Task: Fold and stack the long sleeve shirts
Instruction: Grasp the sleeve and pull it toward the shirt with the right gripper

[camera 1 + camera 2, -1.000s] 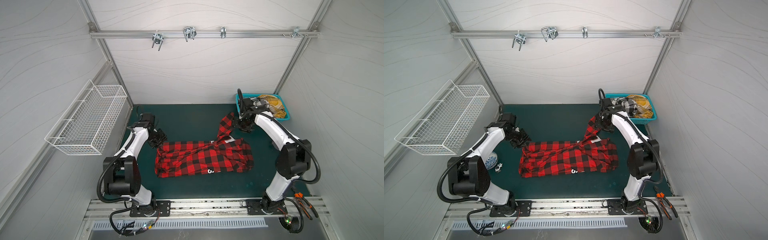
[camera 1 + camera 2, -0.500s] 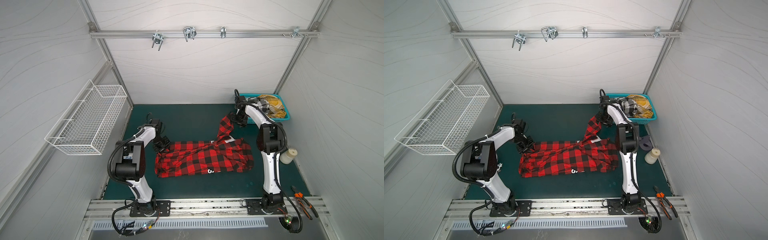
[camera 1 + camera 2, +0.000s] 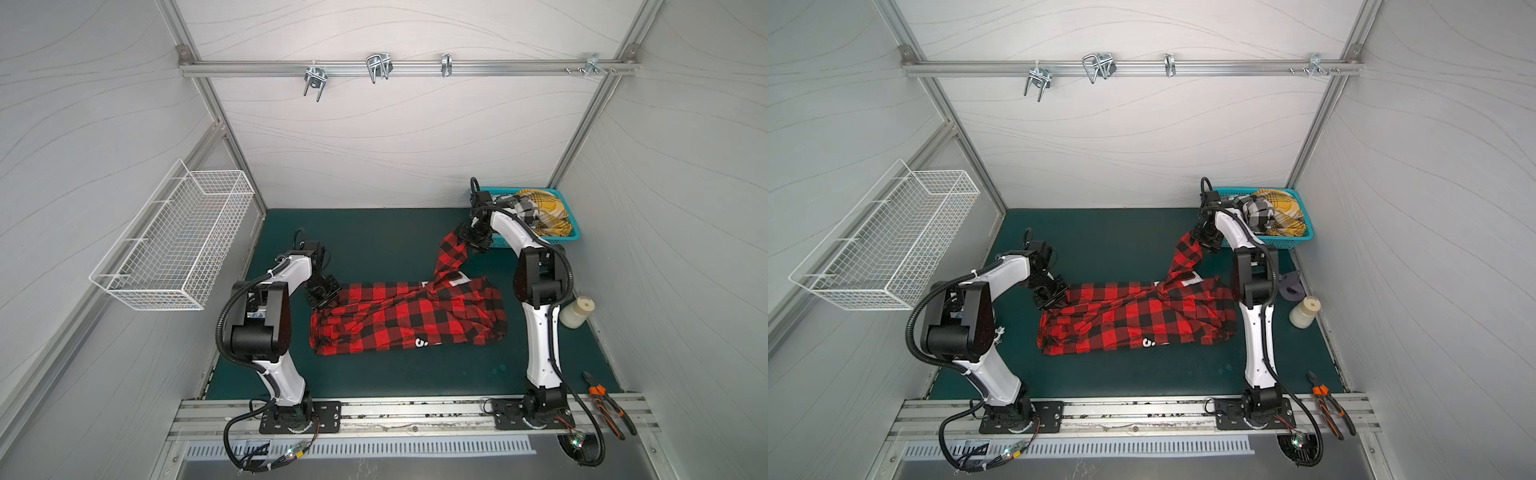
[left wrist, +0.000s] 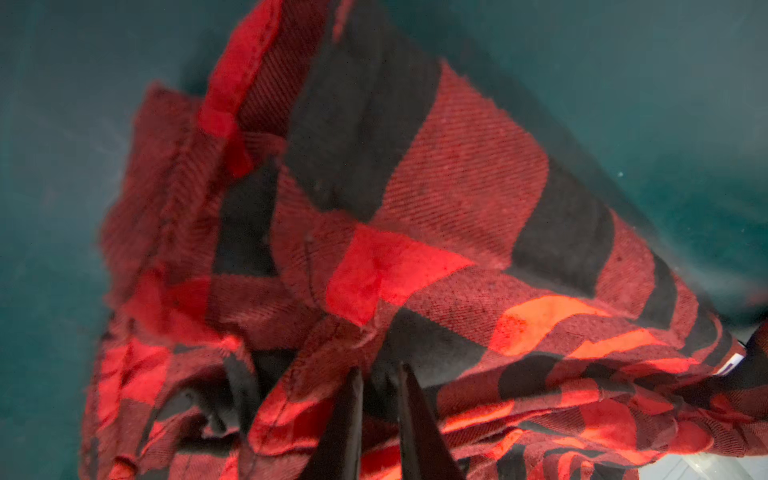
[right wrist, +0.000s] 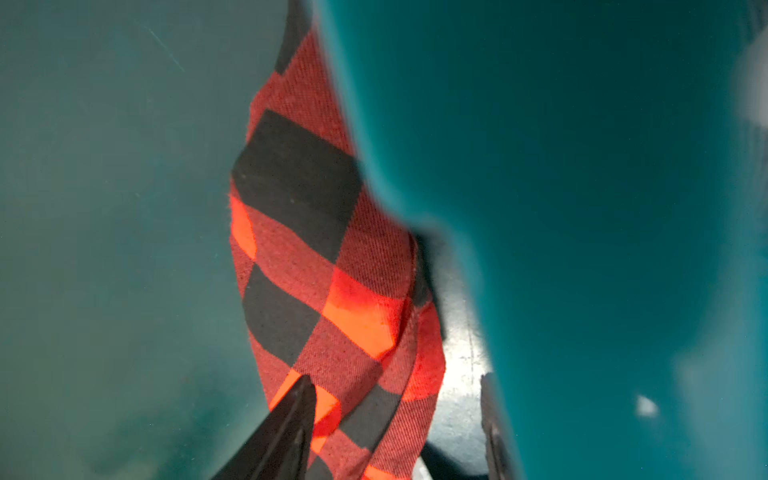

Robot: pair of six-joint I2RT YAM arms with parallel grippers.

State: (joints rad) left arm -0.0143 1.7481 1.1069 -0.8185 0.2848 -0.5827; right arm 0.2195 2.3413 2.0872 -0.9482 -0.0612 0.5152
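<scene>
Left arm: elbow high, forearm angled down. The left gripper [image 3: 322, 292] sits at the corner of the red-and-black buffalo-check shirt [image 3: 409, 322]. Its fingers [image 4: 347, 415] are nearly together, pinching a fold (wrist view).

The shirt lies crumpled on the green mat [image 3: 374, 232], spreading away from that gripper.

Right arm: upright, wrist bent down. The right gripper [image 3: 473, 242] has its jaws wide apart. The sleeve [image 3: 451, 257] lies on the mat below them, under one finger [image 5: 291, 419] and clear of the other.

Just behind the right gripper is a teal basket [image 3: 559, 240] holding the black-and-white check shirt [image 3: 525, 212] and the mustard plaid shirt [image 3: 546, 210].
</scene>
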